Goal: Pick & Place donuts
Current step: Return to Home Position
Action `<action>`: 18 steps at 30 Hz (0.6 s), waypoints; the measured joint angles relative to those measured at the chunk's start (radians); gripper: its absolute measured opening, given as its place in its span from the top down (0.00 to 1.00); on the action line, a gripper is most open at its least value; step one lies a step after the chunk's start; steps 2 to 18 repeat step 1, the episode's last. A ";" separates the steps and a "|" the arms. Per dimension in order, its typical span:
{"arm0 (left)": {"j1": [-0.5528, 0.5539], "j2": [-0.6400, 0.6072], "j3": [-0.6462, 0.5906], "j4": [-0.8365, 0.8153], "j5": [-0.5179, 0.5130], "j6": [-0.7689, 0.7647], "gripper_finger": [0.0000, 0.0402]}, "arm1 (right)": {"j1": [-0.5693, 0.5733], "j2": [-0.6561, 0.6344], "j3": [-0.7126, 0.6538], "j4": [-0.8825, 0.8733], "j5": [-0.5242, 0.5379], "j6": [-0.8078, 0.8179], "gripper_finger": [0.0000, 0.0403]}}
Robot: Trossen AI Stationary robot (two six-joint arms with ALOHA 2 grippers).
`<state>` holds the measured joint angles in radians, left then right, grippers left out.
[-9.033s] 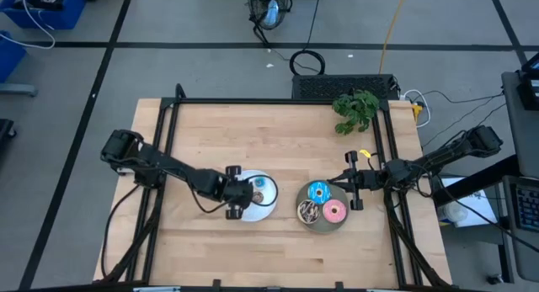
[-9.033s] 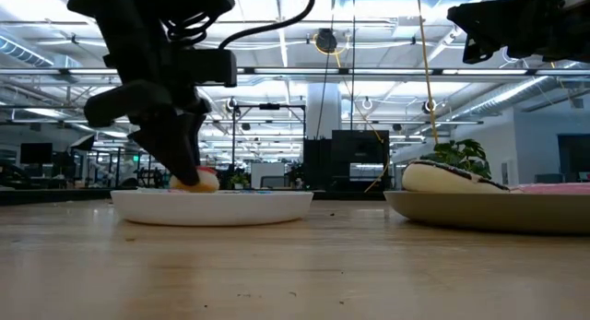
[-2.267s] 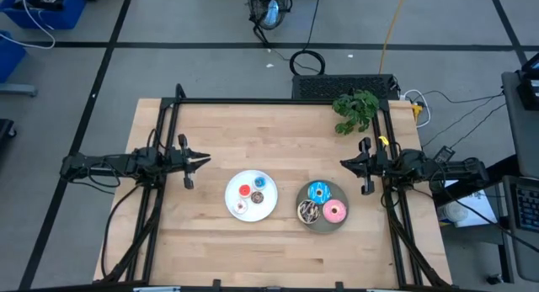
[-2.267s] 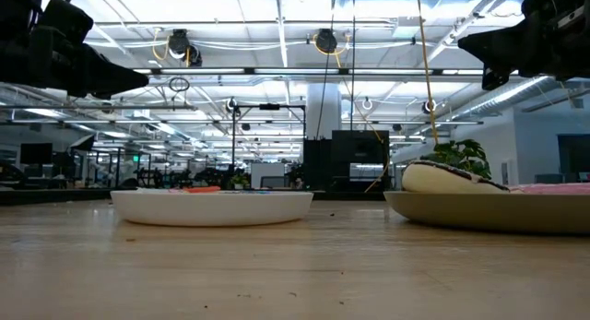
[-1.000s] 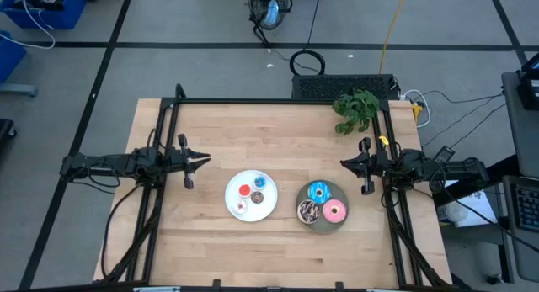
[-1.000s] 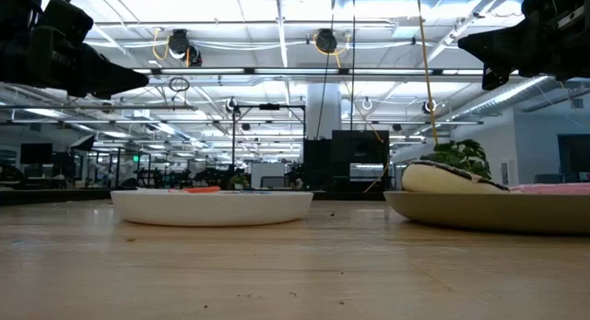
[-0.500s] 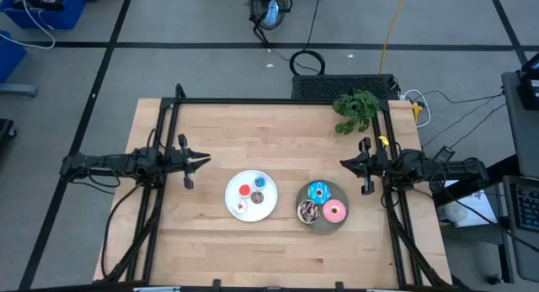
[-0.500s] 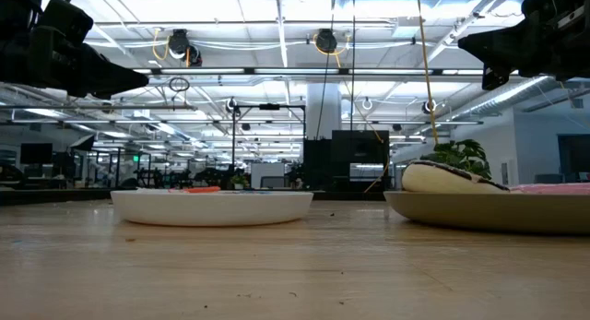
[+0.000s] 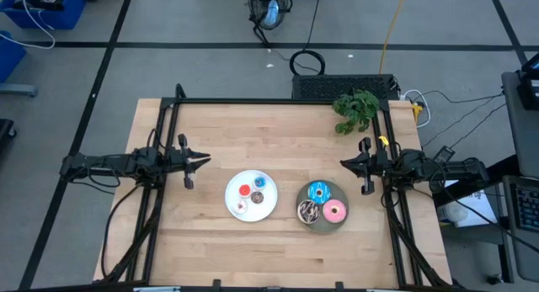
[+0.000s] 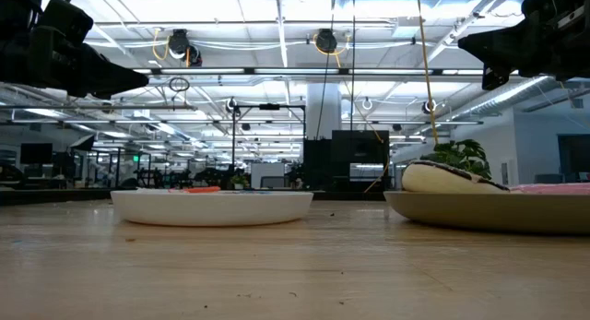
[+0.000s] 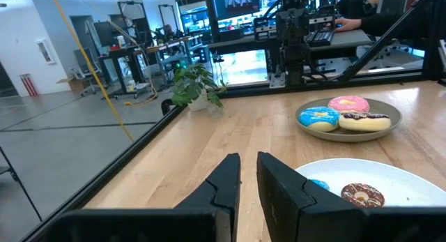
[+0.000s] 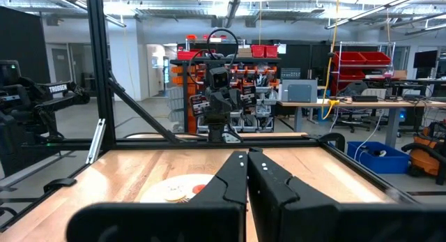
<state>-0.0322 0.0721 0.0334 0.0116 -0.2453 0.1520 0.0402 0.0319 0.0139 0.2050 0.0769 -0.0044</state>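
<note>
In the high view a white plate (image 9: 251, 209) holds the tiny donuts: red (image 9: 245, 190), blue (image 9: 259, 184), brown (image 9: 258, 197) and white (image 9: 241, 207). Next to it a grey plate (image 9: 322, 226) carries the larger blue (image 9: 317, 192), pink (image 9: 334, 211) and dark sprinkled (image 9: 309, 210) donuts. My left gripper (image 9: 203, 161) hovers slightly open near the table's left side, pointing at the plates. My right gripper (image 9: 344, 164) hovers shut near the right side, pointing left. Neither one touches anything. The left wrist view shows the brown donut (image 11: 362, 194) lying flat on the white plate.
A green plant (image 9: 355, 109) sits at the table's far right corner. A black frame (image 9: 278, 101) runs along the far, left and right edges. Bare wood lies in front of the plates and across the table's far half.
</note>
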 joint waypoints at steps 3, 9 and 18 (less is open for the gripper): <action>0.000 0.000 0.000 0.000 0.000 0.000 0.86 | 0.000 0.000 0.000 0.000 0.000 0.000 1.00; 0.000 0.000 0.000 0.000 0.000 0.000 0.86 | 0.000 0.000 0.000 0.000 0.000 0.000 1.00; 0.000 0.000 0.000 0.000 0.000 0.000 0.86 | 0.000 0.000 0.000 0.000 0.000 0.000 1.00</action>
